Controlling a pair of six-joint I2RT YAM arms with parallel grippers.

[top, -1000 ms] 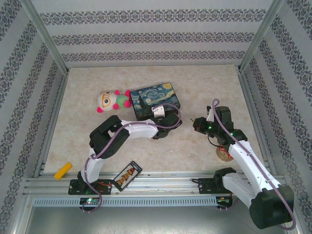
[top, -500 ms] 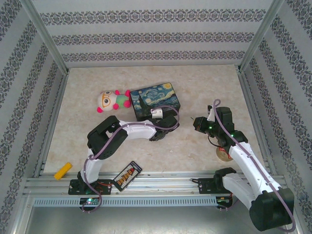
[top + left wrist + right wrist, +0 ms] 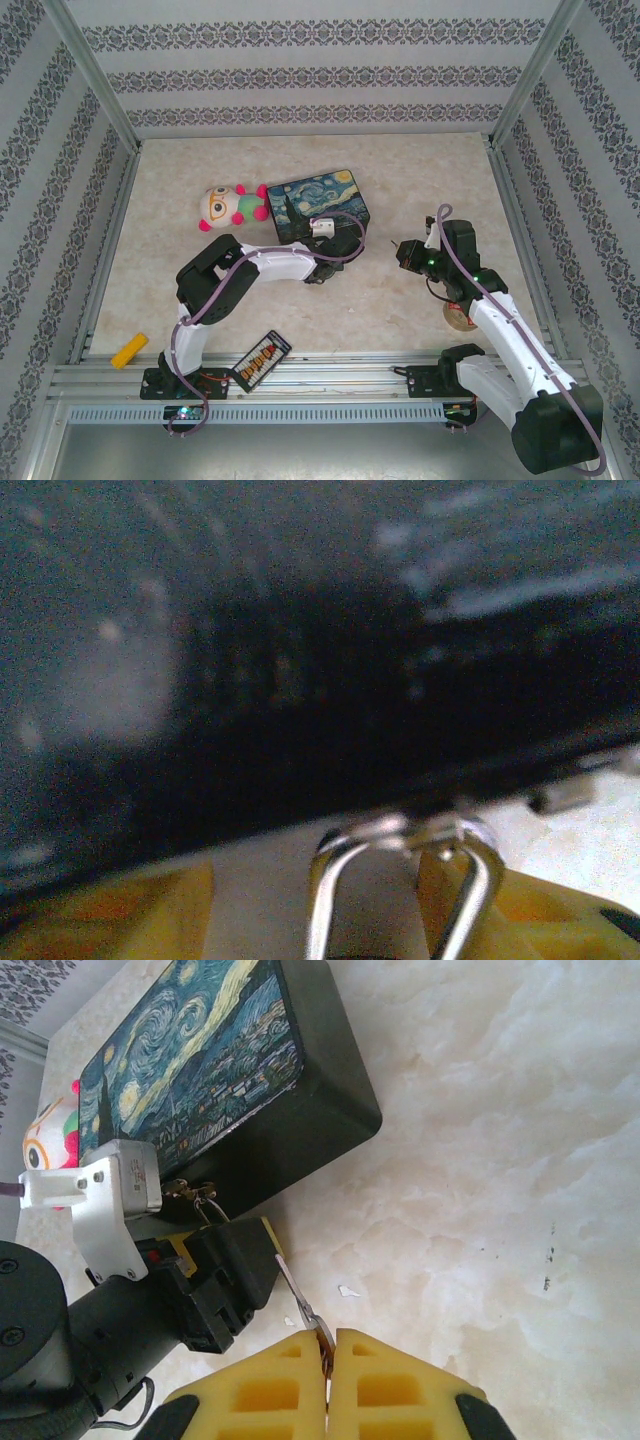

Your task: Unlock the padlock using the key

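My left arm bends low across the bench [image 3: 430, 170], its left claw [image 3: 328, 256] at the front wall of the painted tin box [image 3: 190, 1060]. Its yellow pads [image 3: 100, 910] stand either side of the padlock [image 3: 390, 830]; whether they grip it I cannot tell. Further right, my right claw [image 3: 330, 1345] pinches the key [image 3: 300, 1305], its blade pointing towards the padlock, near but apart.

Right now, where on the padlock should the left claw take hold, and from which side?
Grip the body below the shackle, coming from the tin box's front: the padlock is hooked there by that thin loop, which would probably slip in a pinch.
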